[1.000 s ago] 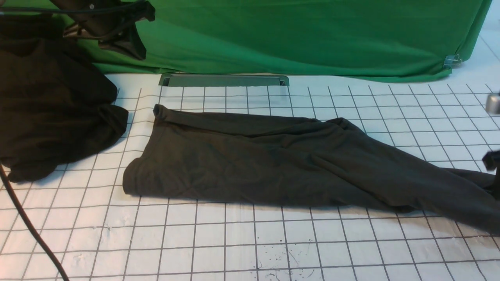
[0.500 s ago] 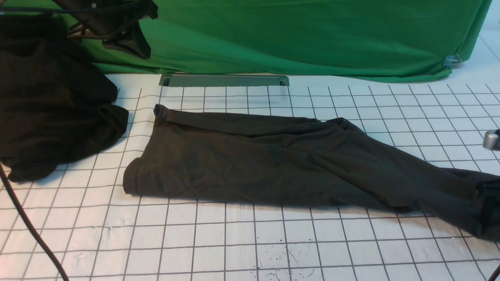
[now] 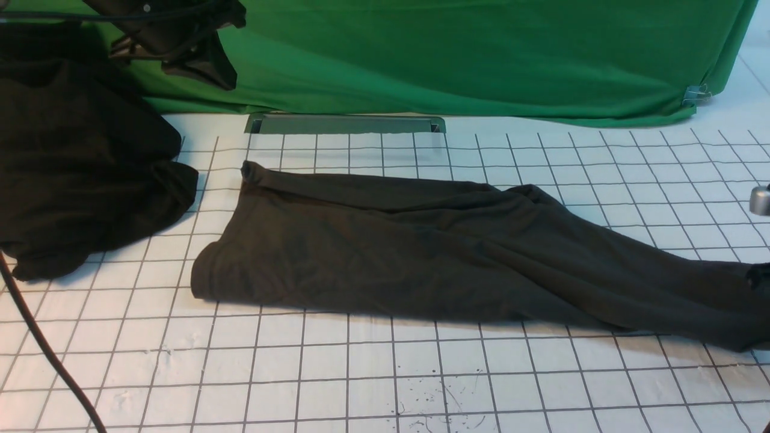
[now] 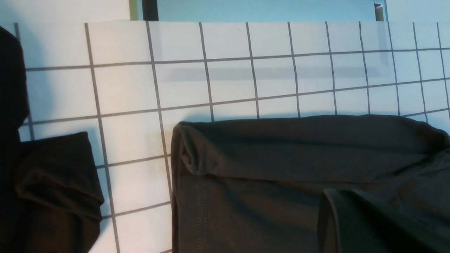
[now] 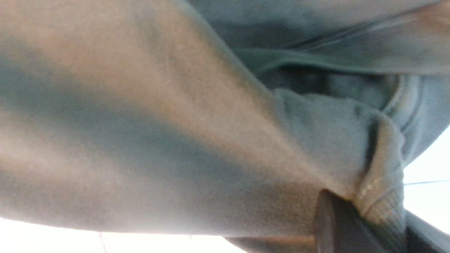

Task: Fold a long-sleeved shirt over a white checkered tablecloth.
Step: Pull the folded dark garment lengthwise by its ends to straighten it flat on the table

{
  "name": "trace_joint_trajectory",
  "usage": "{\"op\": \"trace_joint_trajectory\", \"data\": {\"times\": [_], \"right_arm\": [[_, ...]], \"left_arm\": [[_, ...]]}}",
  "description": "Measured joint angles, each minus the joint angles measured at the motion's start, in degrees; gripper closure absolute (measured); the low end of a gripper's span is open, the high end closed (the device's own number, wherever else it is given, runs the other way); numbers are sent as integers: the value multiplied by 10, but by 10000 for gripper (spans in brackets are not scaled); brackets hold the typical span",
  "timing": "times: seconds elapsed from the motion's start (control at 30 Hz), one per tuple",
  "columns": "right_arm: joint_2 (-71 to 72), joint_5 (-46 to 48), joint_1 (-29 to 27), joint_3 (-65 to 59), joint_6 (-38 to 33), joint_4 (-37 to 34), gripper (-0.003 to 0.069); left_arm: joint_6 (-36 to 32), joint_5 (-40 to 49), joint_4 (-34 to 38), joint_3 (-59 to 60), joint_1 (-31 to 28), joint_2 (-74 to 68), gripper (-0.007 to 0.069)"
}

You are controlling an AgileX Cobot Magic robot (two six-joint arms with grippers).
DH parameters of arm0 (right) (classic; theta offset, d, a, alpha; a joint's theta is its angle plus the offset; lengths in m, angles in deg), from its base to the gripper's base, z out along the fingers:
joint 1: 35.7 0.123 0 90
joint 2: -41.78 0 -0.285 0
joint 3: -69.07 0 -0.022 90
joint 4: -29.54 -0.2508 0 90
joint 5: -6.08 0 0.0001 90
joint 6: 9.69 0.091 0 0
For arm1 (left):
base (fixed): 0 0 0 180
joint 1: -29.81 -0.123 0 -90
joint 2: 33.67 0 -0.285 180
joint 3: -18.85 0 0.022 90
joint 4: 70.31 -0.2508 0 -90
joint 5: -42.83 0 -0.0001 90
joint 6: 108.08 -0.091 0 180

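Charcoal cotton, lying as the shirt in a long folded band across the middle of the tablecloth, running from a squared left end to a narrow right end at the scene's right edge. Pinching the ribbed cuff of that right end between the fingers of the right gripper, clamped tight on the fabric. Hanging raised at the far left with the left gripper, jaws together, gripping nothing visible. Showing double stitching along the shirt's left hem, with a black heap lying just left of it, apart.
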State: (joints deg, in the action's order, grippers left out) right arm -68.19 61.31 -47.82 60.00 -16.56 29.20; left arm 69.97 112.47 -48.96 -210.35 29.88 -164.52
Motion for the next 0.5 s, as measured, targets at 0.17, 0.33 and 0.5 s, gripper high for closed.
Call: {"op": "trace_joint_trajectory", "data": {"times": [0.17, 0.33, 0.5], "right_arm": [[7, 2, 0, 1, 0, 3, 533], [-7, 3, 0, -5, 0, 10, 337], [-10, -15, 0, -7, 0, 12, 393]], "left_arm": [[0, 0, 1, 0, 0, 0, 622], [-1, 0, 3, 0, 0, 0, 622], [-2, 0, 3, 0, 0, 0, 622]]}}
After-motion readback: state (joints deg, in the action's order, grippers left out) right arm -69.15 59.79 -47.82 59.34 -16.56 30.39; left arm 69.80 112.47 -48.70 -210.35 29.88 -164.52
